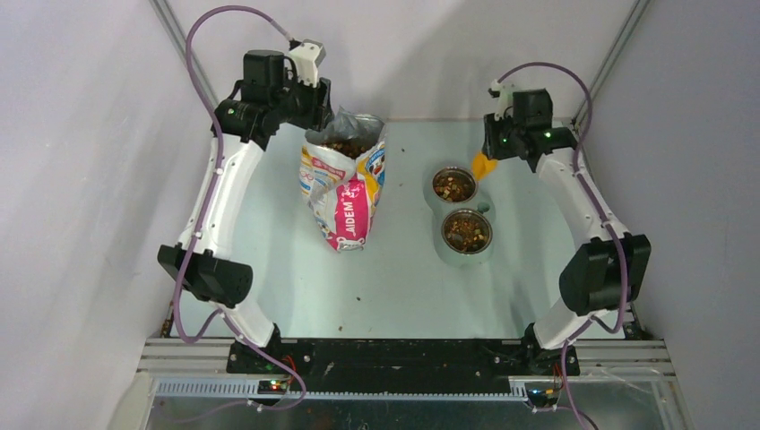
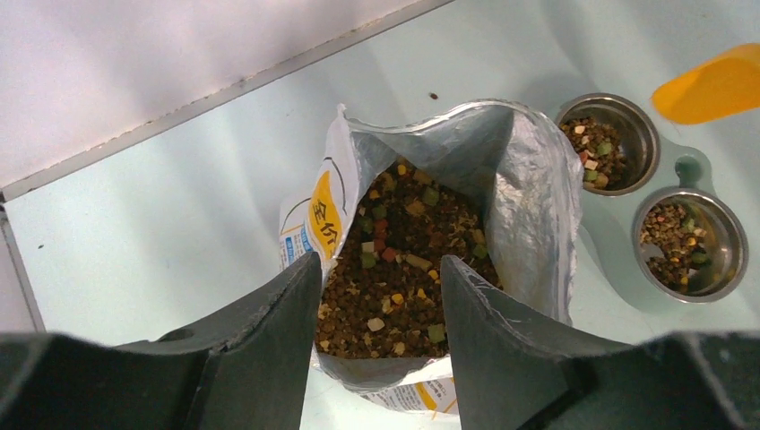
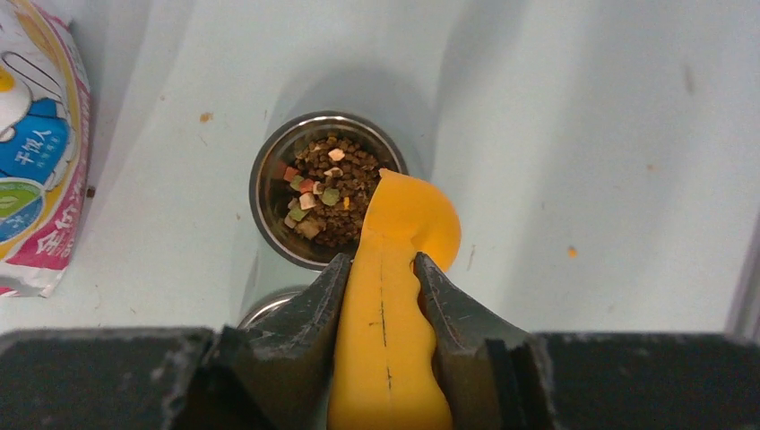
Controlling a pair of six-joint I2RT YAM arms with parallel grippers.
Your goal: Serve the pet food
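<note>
The pet food [image 2: 403, 269] lies as a loose heap inside the open printed bag [image 1: 345, 193], which stands at mid-table. More kibble fills the far steel bowl [image 1: 454, 185] and the near steel bowl [image 1: 466, 231]. My left gripper [image 2: 379, 269] is open and empty, hovering over the bag's mouth with the bag's near rim showing between its fingers. My right gripper [image 3: 381, 264] is shut on the handle of the yellow scoop [image 3: 390, 296]. The scoop's head hangs over the far bowl's [image 3: 327, 188] right rim. I cannot see inside the scoop.
Both bowls sit in a pale green double stand [image 1: 484, 208]. A few stray crumbs lie on the table [image 3: 205, 116]. The back wall and slanted metal frame posts [image 1: 184, 54] close in the far side. The scoop also shows in the left wrist view [image 2: 712, 85].
</note>
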